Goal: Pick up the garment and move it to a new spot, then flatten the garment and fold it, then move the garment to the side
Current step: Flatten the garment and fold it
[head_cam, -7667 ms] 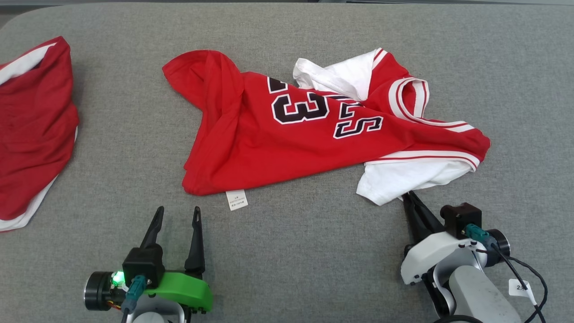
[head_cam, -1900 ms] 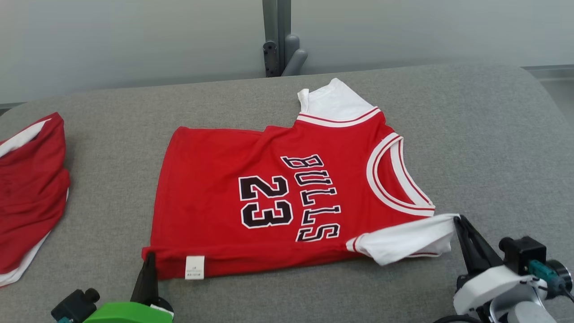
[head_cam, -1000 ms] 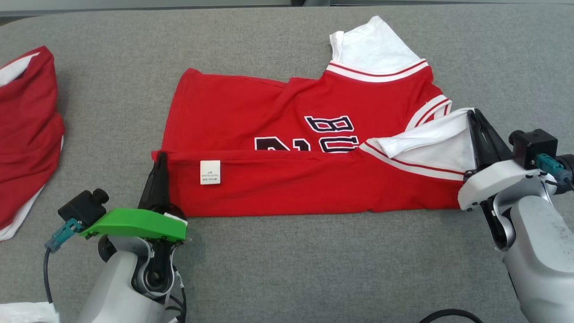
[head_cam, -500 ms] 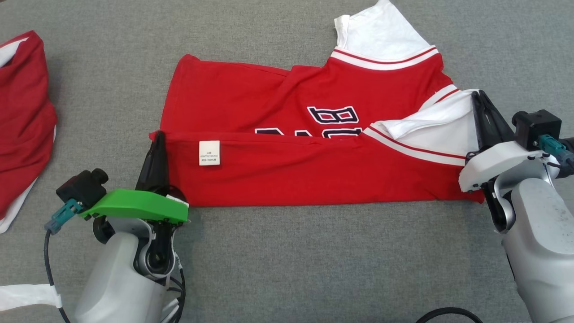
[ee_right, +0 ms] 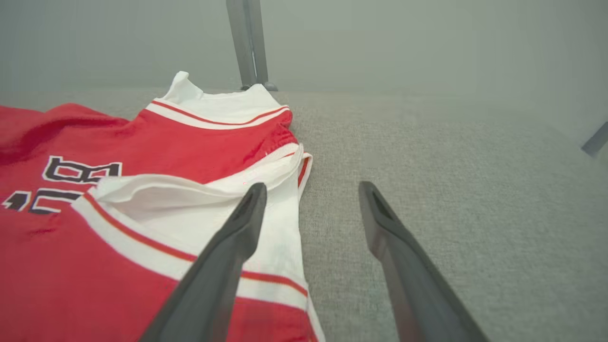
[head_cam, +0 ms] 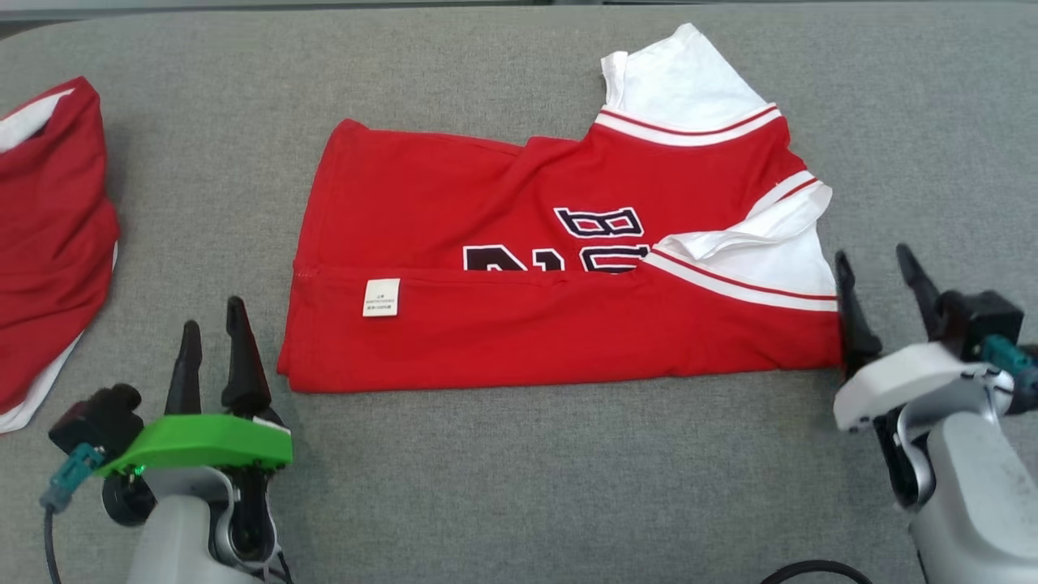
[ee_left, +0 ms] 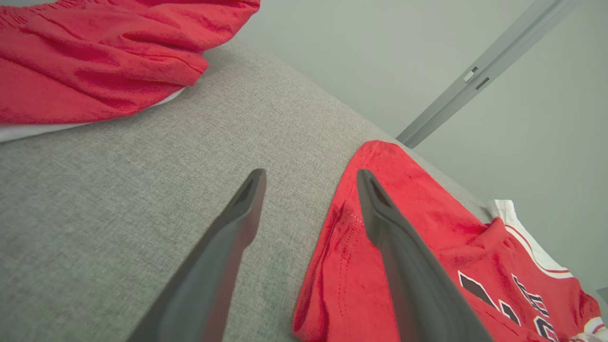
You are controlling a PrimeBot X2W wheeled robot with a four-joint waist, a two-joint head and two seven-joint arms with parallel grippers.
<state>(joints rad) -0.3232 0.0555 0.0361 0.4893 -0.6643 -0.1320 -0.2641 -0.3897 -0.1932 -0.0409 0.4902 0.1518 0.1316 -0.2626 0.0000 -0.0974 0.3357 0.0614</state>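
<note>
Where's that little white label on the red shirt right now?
In the head view, the white label sits on the folded-over near flap of the red jersey, toward its left end, just up and right of the open left gripper.

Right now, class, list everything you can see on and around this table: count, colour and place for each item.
jersey: one, red with white sleeves and black lettering, middle of the table, near edge folded over
label: one, white, on the jersey's folded-over part
other garment: one, red and white, bunched at the table's left edge
table: one, grey fabric top
post: one, grey, behind the table
left gripper: one, dark fingers, open beside the jersey's near left corner
right gripper: one, dark fingers, open at the jersey's right end
</note>
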